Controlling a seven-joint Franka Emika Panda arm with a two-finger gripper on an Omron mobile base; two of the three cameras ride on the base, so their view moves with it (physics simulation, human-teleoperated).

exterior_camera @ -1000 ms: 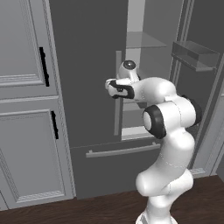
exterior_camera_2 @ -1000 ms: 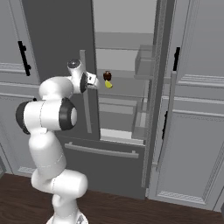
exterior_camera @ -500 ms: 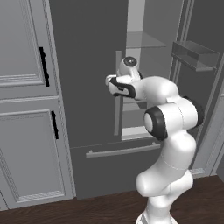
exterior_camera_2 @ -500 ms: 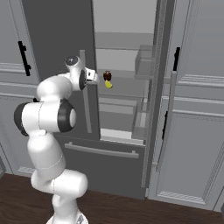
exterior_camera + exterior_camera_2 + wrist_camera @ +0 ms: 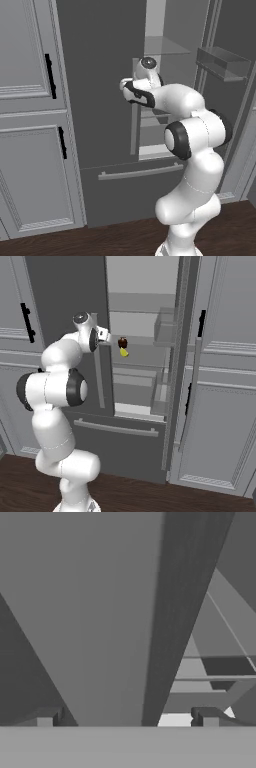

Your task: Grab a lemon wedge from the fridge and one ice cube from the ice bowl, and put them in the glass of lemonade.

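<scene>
The fridge is tall and dark grey; its left door is closed and its right door stands swung open. On a glass shelf inside lies the tiny yellow lemon wedge, just below a small dark brown jar. My gripper is raised at the left door's inner edge, left of the wedge and apart from it. In the hand view the gripper is open, with the door's pale bar handle looming close between its fingertips. The ice cube, ice bowl and glass of lemonade are out of view.
Light grey panelled cabinets with black handles stand on the left and on the right. The open door carries clear bins. The bottom drawer is closed below the shelves. The floor is dark wood.
My hand has risen a little along the left door's edge, towards the handle. The wedge and jar have not moved.
</scene>
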